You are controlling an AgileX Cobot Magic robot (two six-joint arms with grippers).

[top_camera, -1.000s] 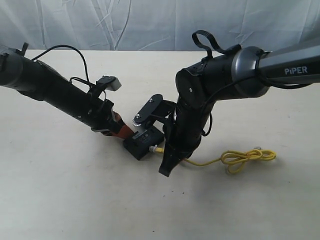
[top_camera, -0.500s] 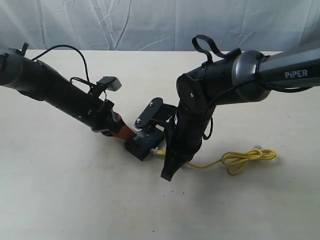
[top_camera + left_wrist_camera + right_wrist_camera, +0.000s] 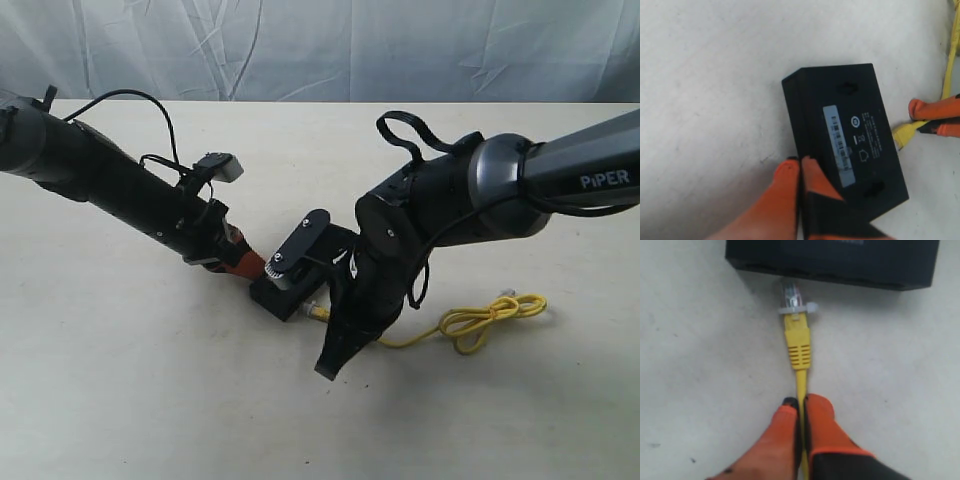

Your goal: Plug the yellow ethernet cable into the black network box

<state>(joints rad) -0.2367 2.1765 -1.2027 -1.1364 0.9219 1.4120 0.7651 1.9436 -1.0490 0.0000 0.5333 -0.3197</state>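
Observation:
The black network box point(image 3: 283, 297) lies flat on the table, white label up point(image 3: 840, 140). My left gripper point(image 3: 800, 162) is shut, its orange fingertips pressed against one long edge of the box. My right gripper point(image 3: 801, 405) is shut on the yellow ethernet cable point(image 3: 797, 347) just behind the plug boot. The clear plug tip point(image 3: 791, 292) points at the box's side face point(image 3: 840, 260) and just reaches its lower edge. In the exterior view the right fingers are hidden under the arm. The cable's bundled loop point(image 3: 490, 315) lies to the right.
The right arm's wrist camera mount point(image 3: 298, 242) hangs over the box. The left arm point(image 3: 110, 180) stretches in from the far left with a black wire looping above it. A wrinkled white backdrop point(image 3: 300, 50) closes the far table edge.
The right arm has dropped lower and leaned toward the box, carrying the plug along. The cable loop has slid slightly left. The left arm has held still.

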